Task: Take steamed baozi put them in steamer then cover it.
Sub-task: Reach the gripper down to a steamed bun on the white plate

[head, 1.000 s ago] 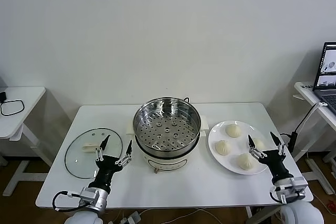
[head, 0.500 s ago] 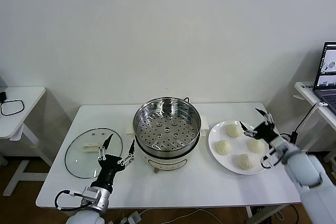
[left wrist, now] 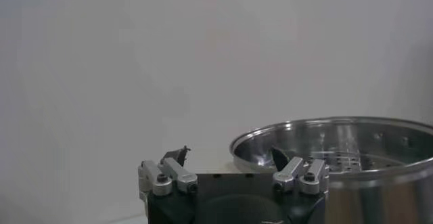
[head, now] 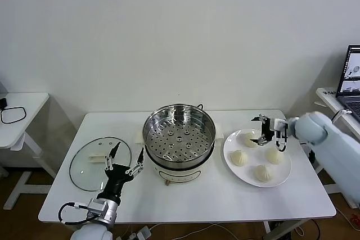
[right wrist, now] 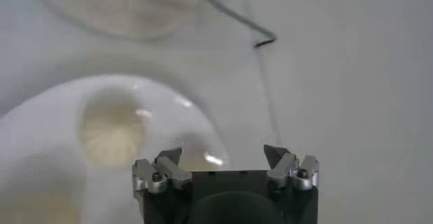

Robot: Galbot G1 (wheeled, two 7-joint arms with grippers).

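Note:
The steel steamer [head: 179, 139] stands on its white base mid-table with its perforated tray bare; its rim also shows in the left wrist view [left wrist: 338, 144]. Several cream-white baozi lie on a white plate [head: 284, 170] to its right, one at the far side [head: 249, 139] and one nearest the steamer [head: 239, 157]. My right gripper [head: 263, 132] hovers open over the plate's far part, beside the far baozi. The right wrist view shows this gripper [right wrist: 223, 154] empty above a blurred baozi [right wrist: 111, 127]. The glass cover [head: 100, 163] lies flat at the left. My left gripper [head: 124, 161] stands open and empty between cover and steamer.
A small white side table [head: 17, 113] with a black cable stands at the far left. A laptop [head: 351, 74] sits on another table at the far right. A dark cord [right wrist: 237, 15] runs across the tabletop beyond the plate.
My right arm has swung from the table's front right corner down and inward to over the plate's far part. The left gripper has barely moved.

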